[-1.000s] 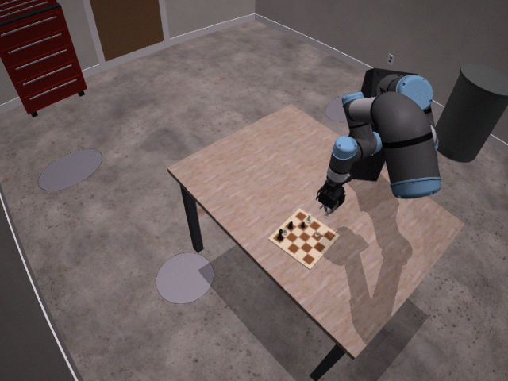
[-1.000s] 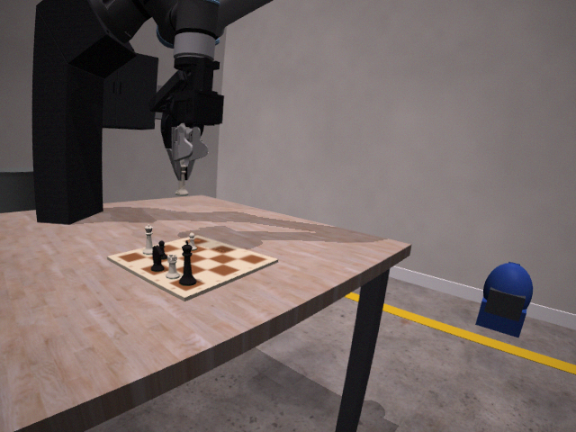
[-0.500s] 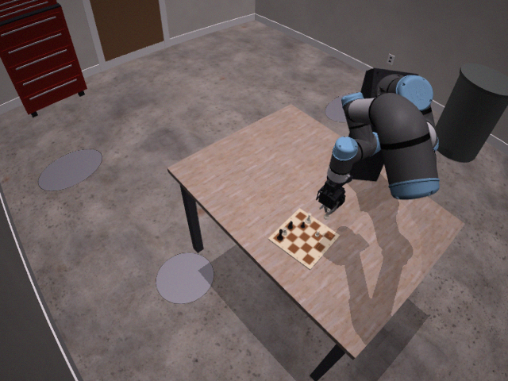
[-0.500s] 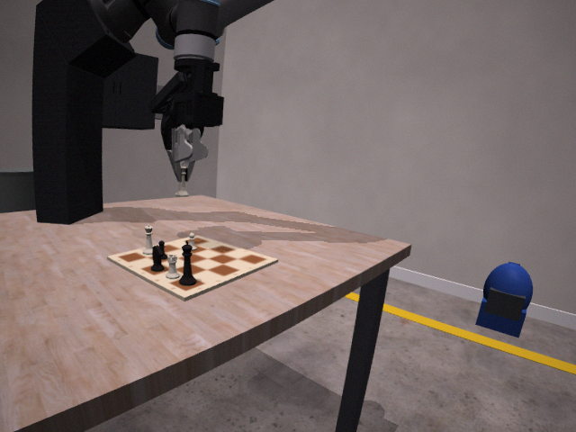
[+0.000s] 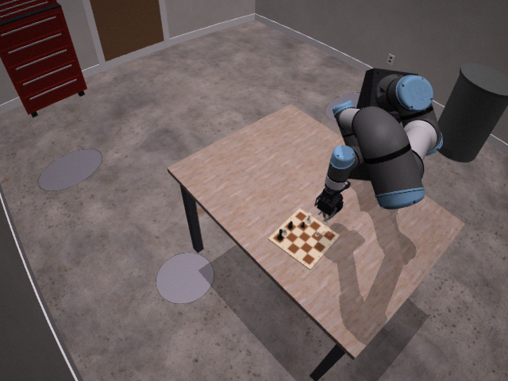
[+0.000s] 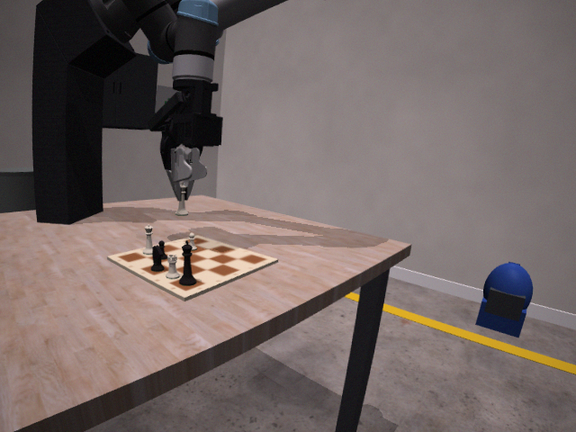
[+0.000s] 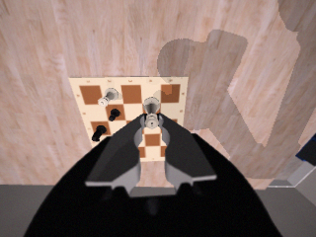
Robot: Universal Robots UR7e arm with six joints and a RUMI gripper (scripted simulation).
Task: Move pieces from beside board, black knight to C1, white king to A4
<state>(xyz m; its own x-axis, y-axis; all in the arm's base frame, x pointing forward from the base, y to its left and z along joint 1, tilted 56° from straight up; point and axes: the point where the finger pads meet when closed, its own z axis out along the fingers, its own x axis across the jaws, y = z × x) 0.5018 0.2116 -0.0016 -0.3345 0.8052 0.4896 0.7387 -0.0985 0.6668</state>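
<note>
The chessboard (image 5: 304,236) lies on the wooden table and also shows in the exterior view (image 6: 193,262) and the wrist view (image 7: 129,111). My gripper (image 6: 183,185) is shut on the head of the white king (image 6: 182,204), which hangs upright in the air over the board's side nearest the arm. In the wrist view the king (image 7: 152,119) sits between the fingertips, above a white piece (image 7: 151,105) on the board. A tall black piece (image 6: 187,263), a black piece with a knight-like shape (image 6: 157,257), a small black pawn (image 6: 162,248), a white pawn (image 6: 172,267) and a tall white piece (image 6: 148,239) stand upright on squares.
The arm's black base column (image 6: 67,116) stands behind the board at the table's back. The table edge (image 6: 279,320) runs close to the board's front side. A dark cylinder (image 5: 471,113) stands on the floor beyond the table.
</note>
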